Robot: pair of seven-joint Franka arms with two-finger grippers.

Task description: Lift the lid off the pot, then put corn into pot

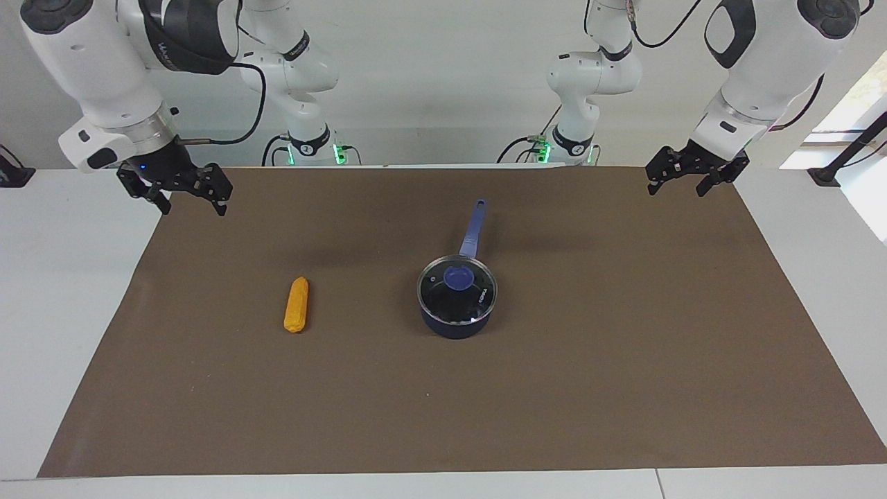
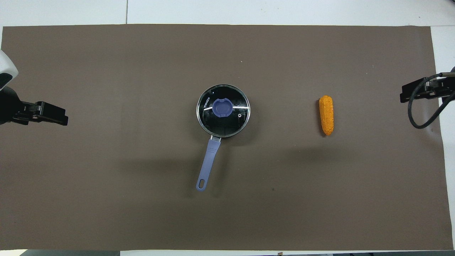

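Right gripper (image 1: 186, 199) open; corn (image 1: 296, 314) lengthwise toward robots.

A white worktop (image 1: 62, 291) carries a brown mat (image 1: 589, 360). On the mat rest the lidded pot (image 1: 456, 322) and, toward the right end effector (image 1: 181, 194), the corn (image 1: 296, 304).
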